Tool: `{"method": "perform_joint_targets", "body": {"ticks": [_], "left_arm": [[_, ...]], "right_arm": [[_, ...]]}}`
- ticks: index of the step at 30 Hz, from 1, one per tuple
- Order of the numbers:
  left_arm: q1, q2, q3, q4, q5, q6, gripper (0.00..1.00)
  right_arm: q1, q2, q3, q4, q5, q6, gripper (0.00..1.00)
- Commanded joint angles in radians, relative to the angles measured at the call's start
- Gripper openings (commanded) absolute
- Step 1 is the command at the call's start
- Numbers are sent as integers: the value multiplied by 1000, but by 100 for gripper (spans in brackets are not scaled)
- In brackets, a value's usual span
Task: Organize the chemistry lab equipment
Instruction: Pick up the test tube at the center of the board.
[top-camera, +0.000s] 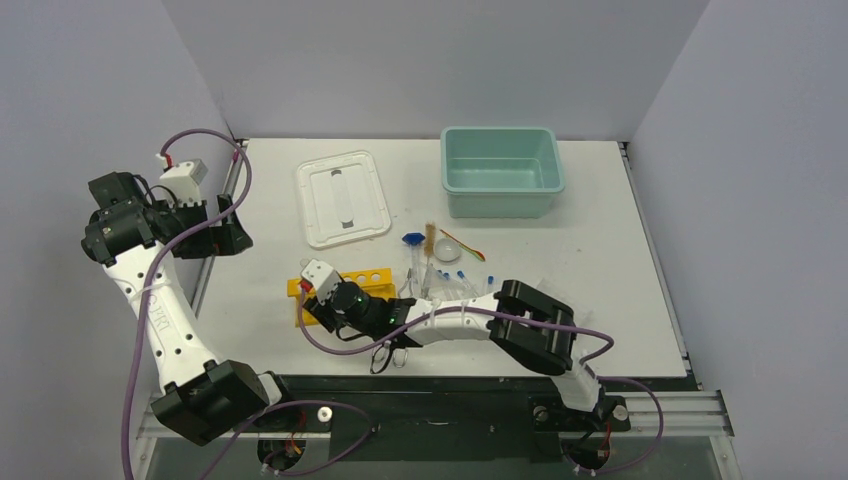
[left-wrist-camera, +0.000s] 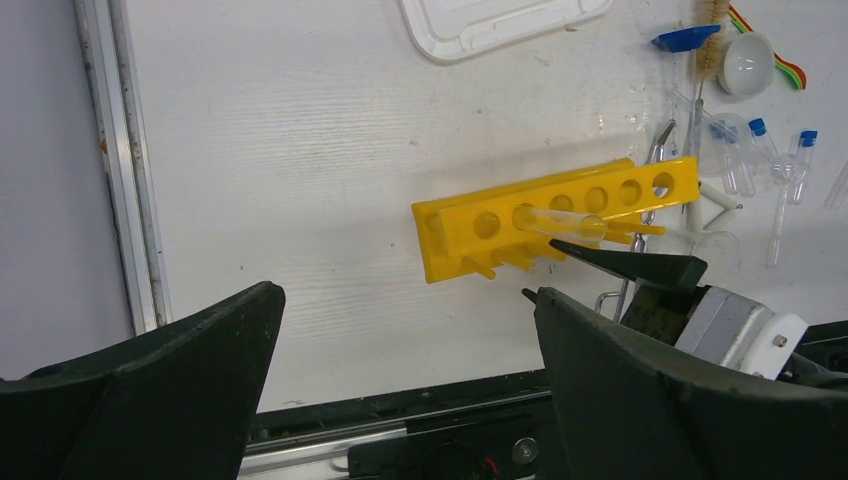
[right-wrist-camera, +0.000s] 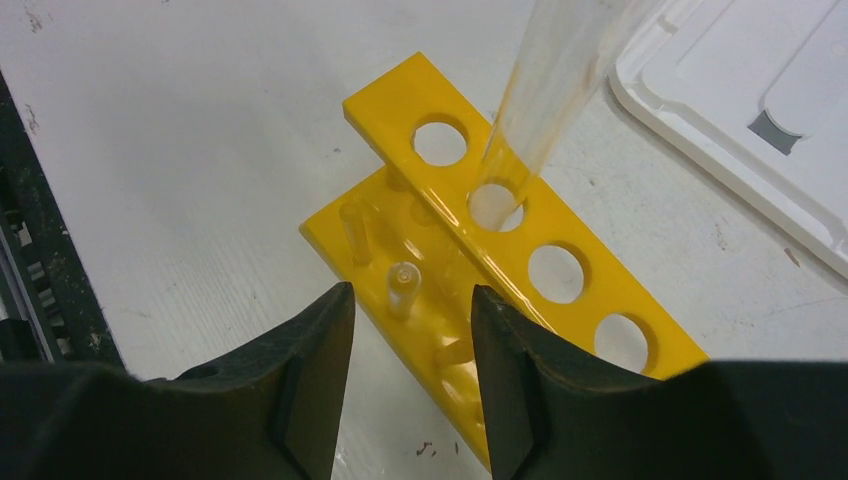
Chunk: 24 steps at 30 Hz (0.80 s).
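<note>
The yellow holed rack (top-camera: 350, 283) lies at the front left of the table. A clear glass tube (right-wrist-camera: 555, 75) stands tilted in its second hole; it also shows in the left wrist view (left-wrist-camera: 562, 223). My right gripper (right-wrist-camera: 412, 292) is open just beside the rack (right-wrist-camera: 560, 270), its jaws apart and not touching the tube. In the top view the right gripper (top-camera: 312, 300) is at the rack's left end. My left gripper (top-camera: 240, 225) hangs wide open and empty above the table's left edge; its wrist view (left-wrist-camera: 405, 295) looks down on the rack (left-wrist-camera: 470, 235).
A tan-bristled brush (top-camera: 430, 240), round dish (top-camera: 447, 248), blue-capped vials (top-camera: 462, 275) and clear tubes lie right of the rack. Metal loop-handled tongs (top-camera: 385, 357) lie under the right arm. The white lid (top-camera: 343, 197) and teal tub (top-camera: 500, 172) sit at the back.
</note>
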Motion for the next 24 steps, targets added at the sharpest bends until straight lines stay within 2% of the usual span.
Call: {"method": "perform_joint_targets", "body": {"ticks": [1, 4, 9, 14, 18, 21, 24], "left_arm": [[13, -6, 17, -13, 30, 23, 97], [15, -5, 28, -25, 36, 29, 97], [15, -9, 43, -46, 48, 40, 97], [16, -22, 36, -55, 50, 47, 97], [17, -32, 43, -69, 58, 54, 96], [17, -38, 45, -77, 61, 61, 97], [15, -45, 42, -87, 62, 72, 97]], "right_arm": [[-19, -177, 47, -114, 2, 51, 44], [-51, -257, 39, -221, 33, 119, 44], [-134, -428, -15, -505, 132, 283, 44], [-229, -596, -192, -746, 273, 467, 40], [-394, -703, -386, -826, 282, 639, 30], [-487, -757, -515, -843, 263, 681, 30], [-555, -787, -563, -858, 260, 704, 31]]}}
